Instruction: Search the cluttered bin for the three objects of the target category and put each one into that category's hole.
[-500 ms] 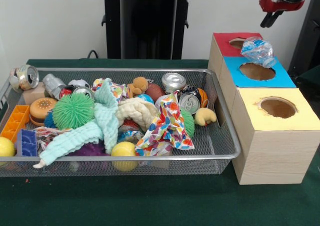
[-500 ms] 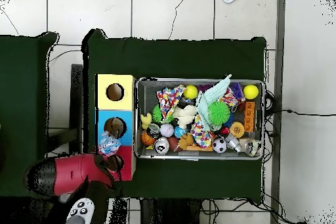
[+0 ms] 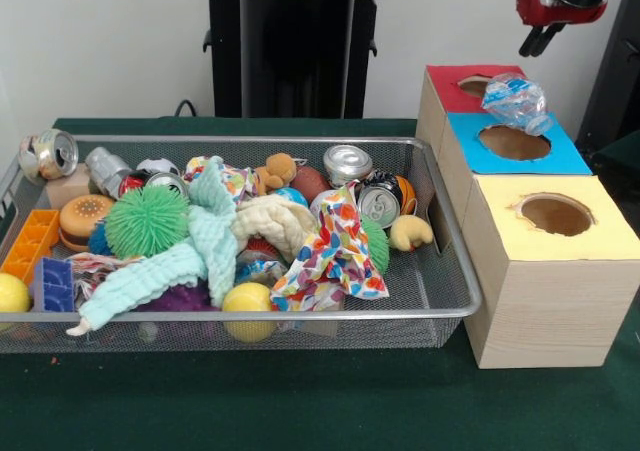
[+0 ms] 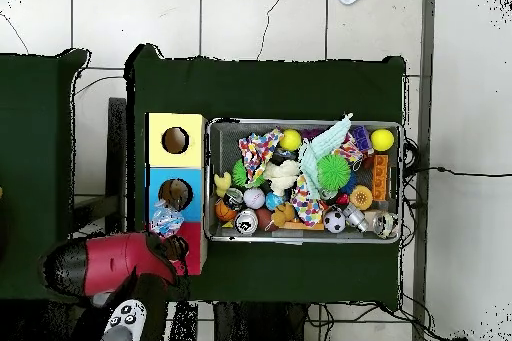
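One water bottle (image 3: 516, 102) hangs tilted above the blue hole (image 3: 514, 142), its long axis slanting down toward the yellow box (image 3: 556, 271), clear of the gripper (image 3: 540, 39) above, whose fingers are closed and empty. Three boxes sit beside the wire basket (image 3: 452, 313); four cans show inside.

A dark green surface (image 3: 300, 411) is seen carrying two things directly. A wide wire basket (image 3: 455, 306) full of toys and cans is set on it, and just beside the basket a row of three pale wood boxes (image 3: 545, 311) is placed.
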Controlling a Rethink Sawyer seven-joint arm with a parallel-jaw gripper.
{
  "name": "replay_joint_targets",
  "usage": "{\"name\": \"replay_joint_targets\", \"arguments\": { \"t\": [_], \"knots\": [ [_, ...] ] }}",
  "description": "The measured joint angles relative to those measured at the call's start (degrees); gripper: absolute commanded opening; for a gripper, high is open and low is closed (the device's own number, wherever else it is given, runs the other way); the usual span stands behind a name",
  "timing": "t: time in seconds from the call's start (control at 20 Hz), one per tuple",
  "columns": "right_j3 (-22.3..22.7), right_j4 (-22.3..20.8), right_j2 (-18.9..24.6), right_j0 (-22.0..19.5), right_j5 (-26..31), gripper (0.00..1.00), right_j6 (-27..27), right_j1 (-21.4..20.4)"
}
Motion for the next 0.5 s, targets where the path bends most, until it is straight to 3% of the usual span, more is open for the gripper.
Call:
{"name": "replay_joint_targets", "arguments": {
  "t": [0.5],
  "knots": [
    [-1.1,0.0,-0.9,-1.2,0.0,0.0,0.0,0.5]
  ]
}}
